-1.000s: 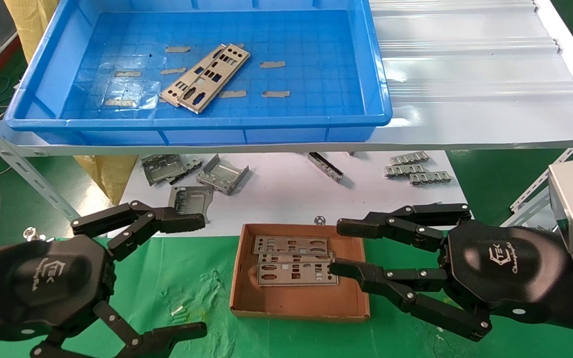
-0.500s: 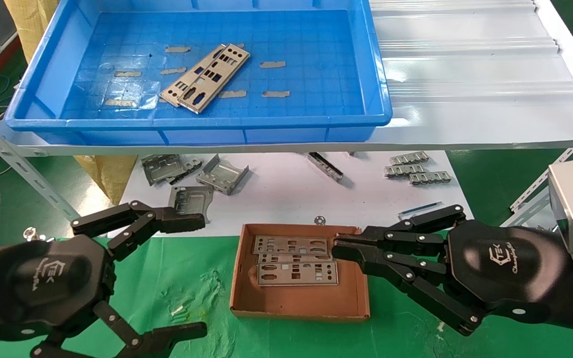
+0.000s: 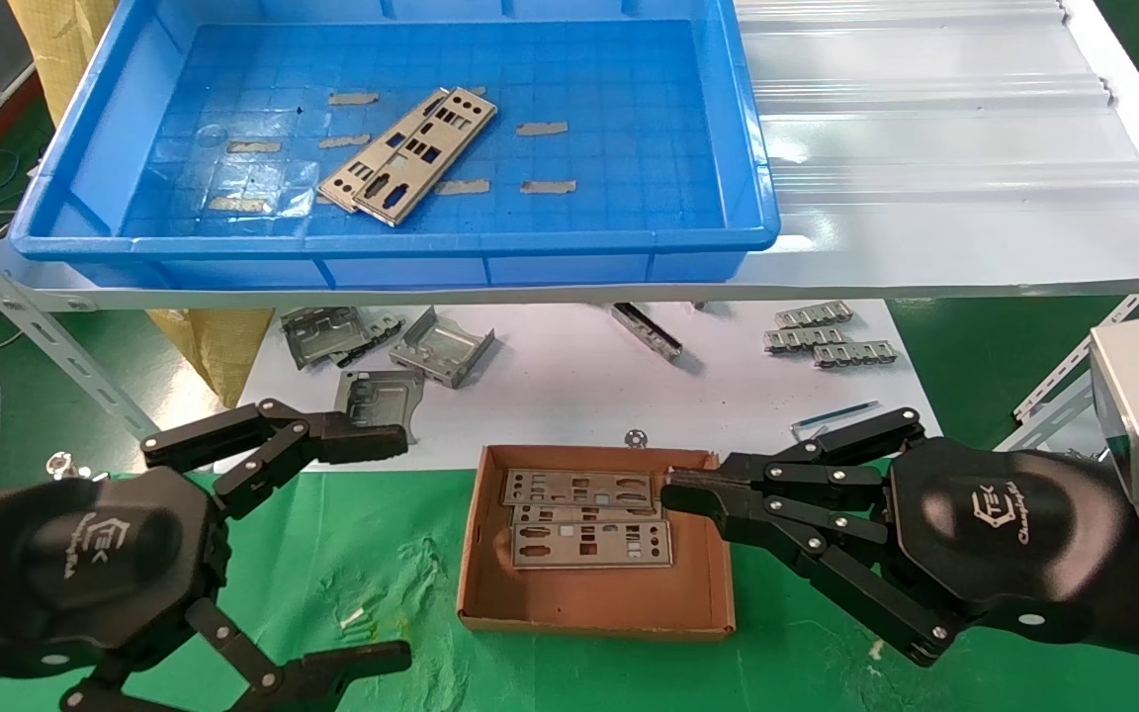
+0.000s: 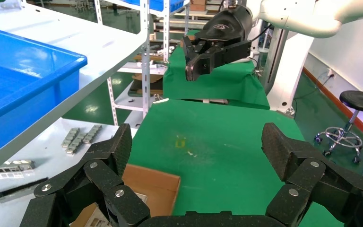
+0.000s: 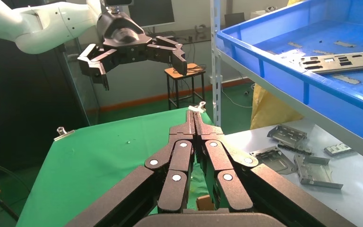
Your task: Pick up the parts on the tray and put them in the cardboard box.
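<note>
Left gripper, fingers spread wide, hangs idle nearest the camera. Right gripper, fingers pressed together on nothing, tips over the right edge of the cardboard box, just beside three plates inside. Farther back, two parts lie on the blue tray.

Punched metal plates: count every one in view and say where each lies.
5. Two plates overlap diagonally on the tray floor. Three lie stacked in the cardboard box: top, middle, bottom. More may hide beneath.
</note>
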